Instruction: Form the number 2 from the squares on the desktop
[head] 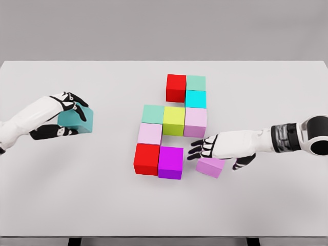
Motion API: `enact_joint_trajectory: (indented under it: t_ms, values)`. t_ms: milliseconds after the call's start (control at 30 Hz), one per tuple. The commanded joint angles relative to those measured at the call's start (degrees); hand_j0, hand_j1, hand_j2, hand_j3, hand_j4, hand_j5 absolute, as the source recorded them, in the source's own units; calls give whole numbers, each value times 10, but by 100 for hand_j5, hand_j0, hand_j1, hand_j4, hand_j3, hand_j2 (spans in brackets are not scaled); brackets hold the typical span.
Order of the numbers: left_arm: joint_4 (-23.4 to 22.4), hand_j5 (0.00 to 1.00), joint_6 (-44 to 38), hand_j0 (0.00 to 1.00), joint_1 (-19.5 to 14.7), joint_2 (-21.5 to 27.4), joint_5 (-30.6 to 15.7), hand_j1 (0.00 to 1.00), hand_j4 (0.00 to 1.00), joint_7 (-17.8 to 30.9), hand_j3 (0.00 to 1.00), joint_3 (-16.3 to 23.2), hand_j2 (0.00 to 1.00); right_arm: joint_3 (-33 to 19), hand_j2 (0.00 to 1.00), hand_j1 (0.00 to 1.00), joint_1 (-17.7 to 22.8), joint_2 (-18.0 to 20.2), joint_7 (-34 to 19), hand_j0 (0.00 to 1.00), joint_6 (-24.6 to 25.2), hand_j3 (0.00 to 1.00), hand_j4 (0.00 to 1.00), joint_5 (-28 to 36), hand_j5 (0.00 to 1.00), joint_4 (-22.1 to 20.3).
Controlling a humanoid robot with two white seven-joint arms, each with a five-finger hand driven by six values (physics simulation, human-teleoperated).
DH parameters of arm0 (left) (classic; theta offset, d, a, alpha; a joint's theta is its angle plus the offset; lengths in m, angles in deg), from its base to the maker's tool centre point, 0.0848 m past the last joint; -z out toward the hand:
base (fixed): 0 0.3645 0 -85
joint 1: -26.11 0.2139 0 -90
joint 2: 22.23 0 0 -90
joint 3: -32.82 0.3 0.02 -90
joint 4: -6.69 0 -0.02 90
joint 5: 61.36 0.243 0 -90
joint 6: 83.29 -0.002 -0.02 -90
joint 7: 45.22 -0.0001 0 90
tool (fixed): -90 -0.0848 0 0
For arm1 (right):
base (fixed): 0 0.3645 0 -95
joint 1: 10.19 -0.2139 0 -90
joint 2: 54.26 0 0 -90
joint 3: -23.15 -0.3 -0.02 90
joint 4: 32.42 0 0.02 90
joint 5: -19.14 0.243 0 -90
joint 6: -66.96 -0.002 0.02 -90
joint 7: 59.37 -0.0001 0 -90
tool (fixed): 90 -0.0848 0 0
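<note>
Coloured cubes form a partial figure at the table's middle: red [176, 87] and mint [196, 82] on top, cyan [195, 99] below, then mint [152, 114], yellow-green [173, 120] and pale pink [195, 122], pale pink [149, 134], and red [147, 159] with magenta [170, 162] at the bottom. My left hand [69, 115] is shut on a teal cube [80, 120] at the far left. My right hand [205, 148] lies flat over a lilac cube [210, 167], fingers spread, just right of the magenta cube.
The white table [102, 200] spans the view, its front edge near the bottom. Both forearms come in from the sides at mid height.
</note>
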Motion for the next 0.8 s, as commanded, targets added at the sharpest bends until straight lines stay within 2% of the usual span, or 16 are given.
enact_joint_trajectory:
  t_ms: [0,267,400,533,767]
  values:
    - [-1,41,-5,41,0,-11,1,41,41,0,41,2,41,1,100,100,0,2,-10,100,-11,100,100,-35,100,2]
    - [-6,41,-38,41,-29,-35,8,41,41,1,41,9,41,-4,100,100,-6,-1,-4,100,-11,100,100,-31,100,-2]
    - [-9,41,-68,41,-87,-39,15,41,41,2,41,67,41,-4,100,100,-6,-1,-4,100,-11,100,100,-31,100,-5]
    - [-10,40,-69,40,-97,-45,15,40,40,4,40,67,40,-13,100,100,-10,-1,15,100,-11,100,100,-30,100,-6]
    - [-13,40,-68,40,-99,-66,27,40,40,5,40,67,40,-14,100,100,-14,-1,17,100,-11,100,100,-30,100,-6]
